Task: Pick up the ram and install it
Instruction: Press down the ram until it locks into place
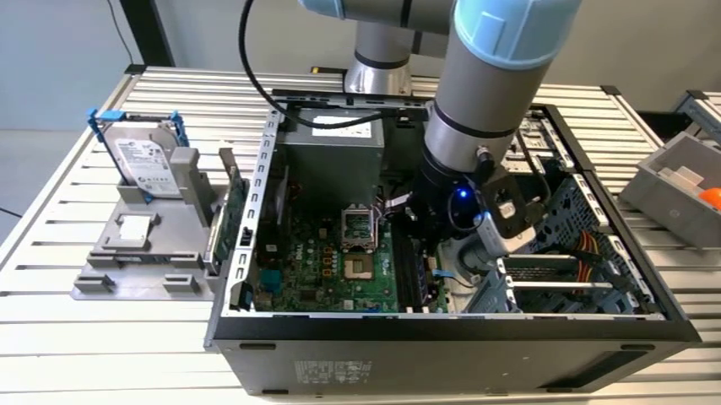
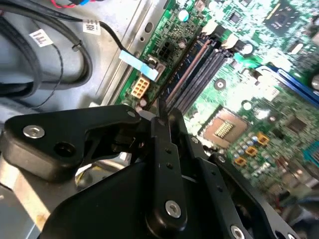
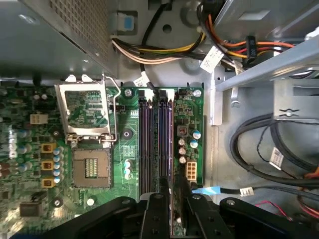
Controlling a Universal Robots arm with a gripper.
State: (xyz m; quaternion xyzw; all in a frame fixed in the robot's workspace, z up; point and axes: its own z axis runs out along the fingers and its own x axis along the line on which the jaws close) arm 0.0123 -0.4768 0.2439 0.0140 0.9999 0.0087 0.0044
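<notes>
A slatted metal tabletop [image 1: 67,202] carries an open computer case [image 1: 451,337], with a hard drive [image 1: 147,164] upright in a grey stand at the exterior view's left and a grey bin [image 1: 676,181] at its right. The arm reaches down inside the case. In both wrist views the end effector [image 3: 171,196] is open over the ram slots [image 3: 149,134] beside the CPU socket [image 3: 92,167]. The first wrist view adds cables [image 3: 269,144]; white tags there are too small to read
</notes>
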